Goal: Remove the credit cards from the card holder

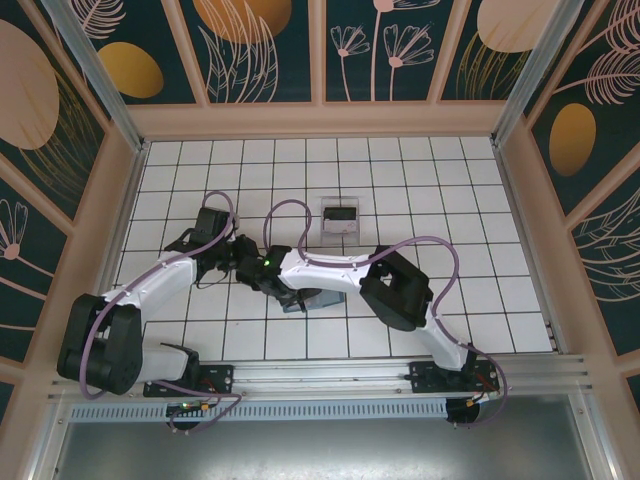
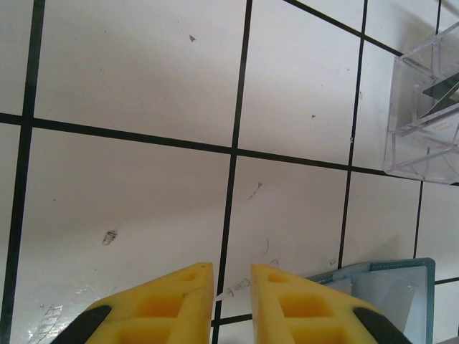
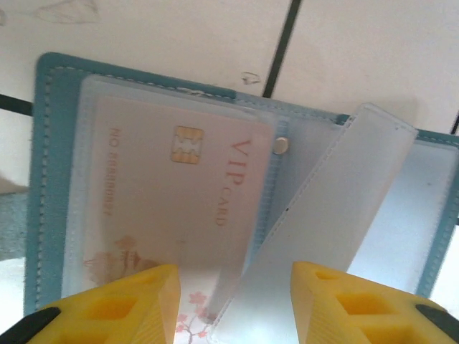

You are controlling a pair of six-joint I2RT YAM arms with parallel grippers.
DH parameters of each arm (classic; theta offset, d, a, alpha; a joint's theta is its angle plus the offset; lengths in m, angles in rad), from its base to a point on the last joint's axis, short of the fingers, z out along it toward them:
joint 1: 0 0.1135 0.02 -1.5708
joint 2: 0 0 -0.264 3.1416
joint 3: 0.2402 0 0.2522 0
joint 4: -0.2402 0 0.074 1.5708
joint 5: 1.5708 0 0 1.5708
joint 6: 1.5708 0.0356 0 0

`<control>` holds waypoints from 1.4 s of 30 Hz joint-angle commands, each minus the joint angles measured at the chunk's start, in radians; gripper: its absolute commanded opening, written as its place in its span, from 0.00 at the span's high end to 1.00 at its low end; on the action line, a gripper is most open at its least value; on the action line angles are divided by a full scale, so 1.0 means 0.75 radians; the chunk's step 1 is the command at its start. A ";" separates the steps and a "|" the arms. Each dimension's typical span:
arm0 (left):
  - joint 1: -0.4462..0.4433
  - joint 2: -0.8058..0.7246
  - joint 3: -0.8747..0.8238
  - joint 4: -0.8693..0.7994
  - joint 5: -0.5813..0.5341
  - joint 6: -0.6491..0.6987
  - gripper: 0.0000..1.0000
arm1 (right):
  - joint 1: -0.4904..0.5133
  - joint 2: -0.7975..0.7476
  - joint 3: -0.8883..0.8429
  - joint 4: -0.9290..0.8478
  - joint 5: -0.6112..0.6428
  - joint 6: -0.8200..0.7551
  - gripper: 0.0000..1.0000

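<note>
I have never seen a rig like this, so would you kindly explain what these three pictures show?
The machine is two robot arms, the left arm and the right arm, bolted at the near edge of a tiled table. The overhead picture looks down from behind them. The other two pictures come from a camera on each wrist, so the yellow shapes at the bottom are that arm's own fingers.

On the table lie an open teal card holder and a clear tray with something dark inside. A pink card sits in the holder's clear sleeve.

The right gripper hovers open over that card, one finger on each side of the sleeve's edge, and I cannot see it gripping. The left gripper sits beside the holder, its fingers a narrow gap apart, holding nothing.
</note>
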 commanded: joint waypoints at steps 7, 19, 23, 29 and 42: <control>0.005 0.016 0.004 0.018 0.023 0.018 0.77 | 0.008 0.004 0.045 -0.154 0.157 0.077 0.52; 0.005 0.036 0.033 -0.003 0.045 0.030 0.77 | -0.014 -0.079 -0.033 -0.190 0.228 0.116 0.47; -0.004 0.032 0.048 -0.017 0.068 0.028 0.78 | -0.039 -0.128 -0.113 -0.148 0.224 0.107 0.46; -0.057 0.035 0.069 -0.024 0.061 0.003 0.78 | -0.095 -0.241 -0.278 -0.012 0.167 0.056 0.46; -0.249 0.060 0.103 -0.028 0.022 -0.087 0.78 | -0.193 -0.410 -0.684 0.356 -0.056 -0.004 0.47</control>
